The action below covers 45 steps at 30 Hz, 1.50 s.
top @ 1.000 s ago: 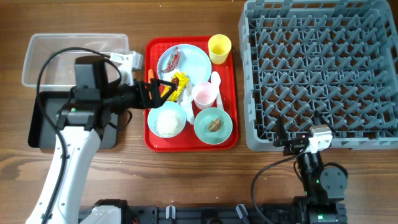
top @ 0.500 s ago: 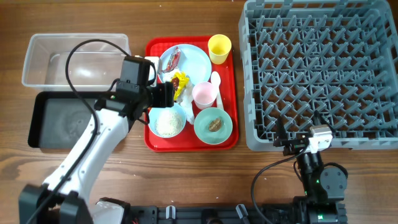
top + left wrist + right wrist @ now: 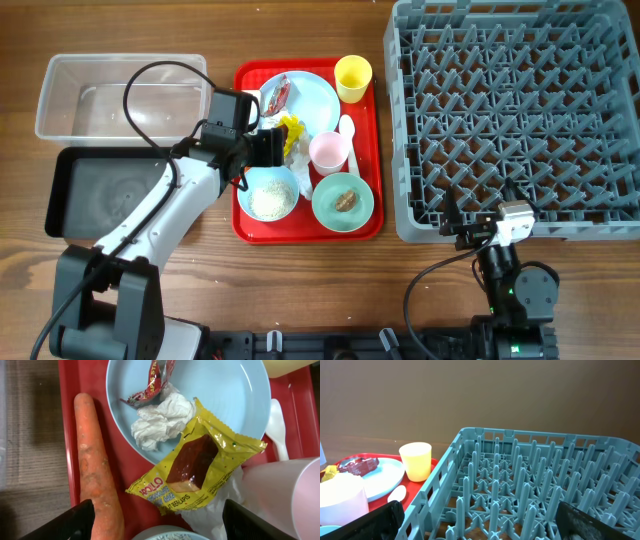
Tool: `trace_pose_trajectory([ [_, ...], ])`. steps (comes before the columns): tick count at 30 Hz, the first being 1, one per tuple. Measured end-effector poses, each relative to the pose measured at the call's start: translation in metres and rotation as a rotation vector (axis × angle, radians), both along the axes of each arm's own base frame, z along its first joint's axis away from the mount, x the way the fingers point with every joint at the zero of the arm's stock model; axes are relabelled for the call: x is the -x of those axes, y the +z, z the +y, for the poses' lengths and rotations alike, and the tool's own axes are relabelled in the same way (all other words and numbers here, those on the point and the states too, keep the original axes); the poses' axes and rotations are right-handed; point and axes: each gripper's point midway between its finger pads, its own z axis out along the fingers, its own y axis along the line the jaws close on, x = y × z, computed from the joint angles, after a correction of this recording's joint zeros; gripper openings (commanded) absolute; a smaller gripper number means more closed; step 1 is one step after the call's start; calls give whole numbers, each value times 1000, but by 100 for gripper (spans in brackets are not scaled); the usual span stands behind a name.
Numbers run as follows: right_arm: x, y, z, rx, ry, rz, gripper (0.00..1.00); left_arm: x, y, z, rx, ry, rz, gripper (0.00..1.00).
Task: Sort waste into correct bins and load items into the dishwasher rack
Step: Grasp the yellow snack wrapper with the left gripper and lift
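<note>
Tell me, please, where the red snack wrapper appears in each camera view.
Overhead: red snack wrapper on the upper left of the round plate.
Left wrist: top centre, by the round plate's upper left edge.
Right wrist: far left, lying on the round plate.
Shared landmark: the round plate.

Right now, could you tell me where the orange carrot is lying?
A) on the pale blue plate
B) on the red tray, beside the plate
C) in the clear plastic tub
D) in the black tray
B: the left wrist view shows the carrot lying directly on the red tray, alongside the rim of the pale blue plate rather than on it.
</note>
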Motion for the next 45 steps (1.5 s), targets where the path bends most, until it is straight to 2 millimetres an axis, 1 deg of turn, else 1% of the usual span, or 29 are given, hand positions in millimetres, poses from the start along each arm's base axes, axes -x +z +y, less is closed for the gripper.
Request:
trace_pose_trajectory([
  [5,0,0,0,0,0,0,100,-1,1,-2,-21,-38,-18,83],
  [9,0,0,0,0,0,0,100,1,-2,-12,-60,-122,-29,84],
  [11,0,0,0,0,0,0,100,3,-10,-18,-81,-165,-21,85],
  [12,0,0,0,0,0,0,100,3,-13,-19,-86,-177,-16,88],
  [13,0,0,0,0,0,0,99,3,-18,-20,-91,-184,-11,89],
  [18,0,0,0,0,0,0,100,0,-46,-16,-137,-184,33,91],
  [20,0,0,0,0,0,0,100,-3,-51,-15,-144,-180,32,89],
  [22,0,0,0,0,0,0,100,-7,-50,-16,-144,-176,13,84],
  [26,0,0,0,0,0,0,100,-15,-45,-18,-144,-182,-29,60],
  [28,0,0,0,0,0,0,100,-16,-44,-18,-144,-182,-31,57],
  [29,0,0,0,0,0,0,100,-16,-44,-18,-144,-183,-31,53],
  [31,0,0,0,0,0,0,100,-16,-44,-18,-144,-182,-31,48],
  [32,0,0,0,0,0,0,100,-16,-44,-18,-145,-184,-32,47],
  [34,0,0,0,0,0,0,100,-16,-44,-18,-144,-183,-31,41],
  [36,0,0,0,0,0,0,100,-16,-44,-18,-145,-185,-32,32],
  [37,0,0,0,0,0,0,100,-16,-44,-18,-145,-184,-31,24],
  [38,0,0,0,0,0,0,100,-16,-44,-18,-146,-187,-32,13],
  [40,0,0,0,0,0,0,100,-16,-44,-18,-146,-185,-32,4],
  [45,0,0,0,0,0,0,100,-16,-44,-17,-148,-182,-32,4],
])
